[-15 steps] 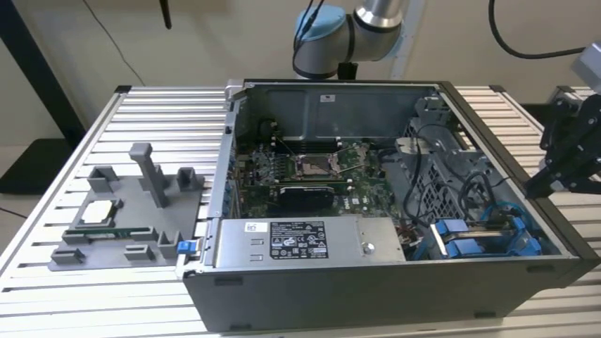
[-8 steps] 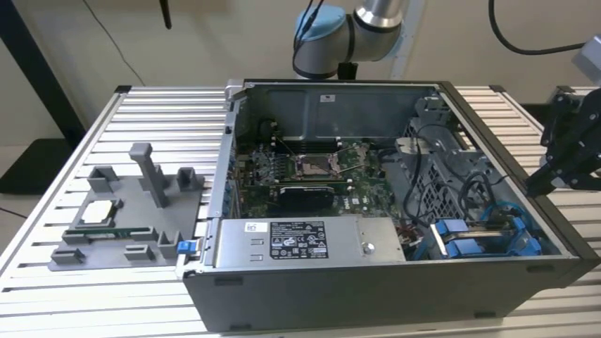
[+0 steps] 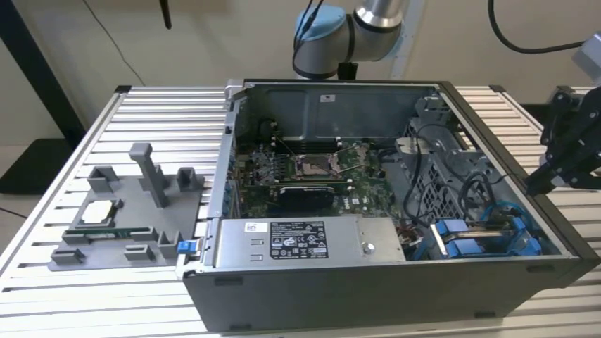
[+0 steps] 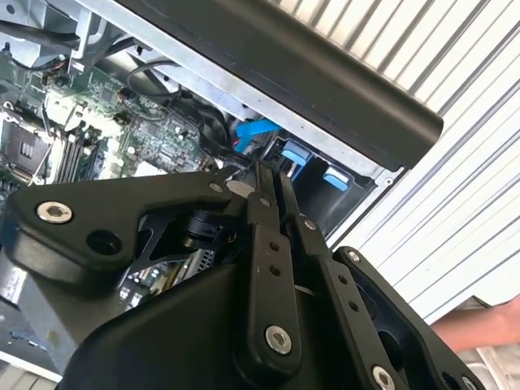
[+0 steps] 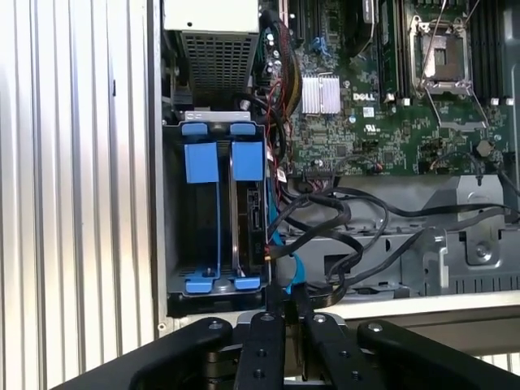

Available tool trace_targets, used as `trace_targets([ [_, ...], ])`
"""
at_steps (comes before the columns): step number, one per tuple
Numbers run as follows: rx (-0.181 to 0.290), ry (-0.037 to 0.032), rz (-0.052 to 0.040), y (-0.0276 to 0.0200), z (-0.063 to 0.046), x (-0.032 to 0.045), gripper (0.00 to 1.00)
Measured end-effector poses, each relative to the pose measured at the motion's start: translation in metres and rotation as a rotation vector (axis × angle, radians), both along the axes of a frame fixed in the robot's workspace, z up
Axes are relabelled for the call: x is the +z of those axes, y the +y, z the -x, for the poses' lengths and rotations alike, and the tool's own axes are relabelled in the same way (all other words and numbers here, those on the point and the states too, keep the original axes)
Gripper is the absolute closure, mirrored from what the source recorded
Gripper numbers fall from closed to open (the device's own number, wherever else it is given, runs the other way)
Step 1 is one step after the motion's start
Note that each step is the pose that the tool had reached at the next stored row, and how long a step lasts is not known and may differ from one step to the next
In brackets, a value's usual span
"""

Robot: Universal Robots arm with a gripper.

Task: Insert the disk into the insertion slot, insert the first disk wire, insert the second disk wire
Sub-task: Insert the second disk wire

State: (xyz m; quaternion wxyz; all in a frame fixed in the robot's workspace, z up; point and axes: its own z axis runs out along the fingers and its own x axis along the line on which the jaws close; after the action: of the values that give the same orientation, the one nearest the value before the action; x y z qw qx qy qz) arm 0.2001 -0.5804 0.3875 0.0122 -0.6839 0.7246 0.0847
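Pincer [image 5: 284, 294] is closed, fingers together, over the middle of the case's rim at the exterior view's right. A blue wire [image 5: 291, 270] ends at its tips; whether it is pinched I cannot tell. Black cables [image 5: 325, 219] crowding beside it could snag the wire or deflect its plug. Just beyond, the disk [image 5: 248, 162] sits in the slot [image 5: 175, 236].

The arm [image 3: 378, 13] carried a silver tube section and a rounded joint housing [image 3: 329, 39] with a light-blue cap. The claw [image 4: 270, 177], as noted in both wrist views, was matte black throughout: broad outer link plates [image 4: 106, 215] with rounded ends, and two narrow flat fingers [image 4: 262, 244] between them. Silver socket-head screws [image 4: 54, 212] sat at the pivots; smaller dark holes ran along each finger.
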Motion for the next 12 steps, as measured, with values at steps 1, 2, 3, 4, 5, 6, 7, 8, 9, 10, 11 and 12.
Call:
trace_targets([
  [1, 0.0, 0.0, -0.0001, 0.0, 0.0002, 0.0002, 1.0],
  [2, 0.0, 0.0, -0.0001, 0.0, 0.0004, 0.0004, 1.0],
  [3, 0.0, 0.0, -0.0001, 0.0, 0.0006, 0.0007, 1.0],
  [4, 0.0, 0.0, -0.0001, 0.0, 0.0008, 0.0009, 1.0],
  [5, 0.0, 0.0, 0.0, 0.0, 0.001, 0.0012, 1.0],
  [6, 0.0, 0.0, 0.0, 0.0, 0.0012, 0.0014, 1.0],
  [7, 0.0, 0.0, 0.0, 0.0, 0.0014, 0.0016, 1.0],
  [8, 0.0, 0.0, 0.0, 0.0, 0.0017, 0.0018, 1.0],
  [9, 0.0, 0.0, 0.0, 0.0, 0.0019, 0.0021, 1.0],
  [10, 0.0, 0.0, 0.0, 0.0, 0.0021, 0.0023, 1.0],
  [11, 0.0, 0.0, 0.0, 0.0, 0.0024, 0.0025, 1.0],
  [12, 0.0, 0.0, 0.0, 0.0, 0.0026, 0.0027, 1.0],
])
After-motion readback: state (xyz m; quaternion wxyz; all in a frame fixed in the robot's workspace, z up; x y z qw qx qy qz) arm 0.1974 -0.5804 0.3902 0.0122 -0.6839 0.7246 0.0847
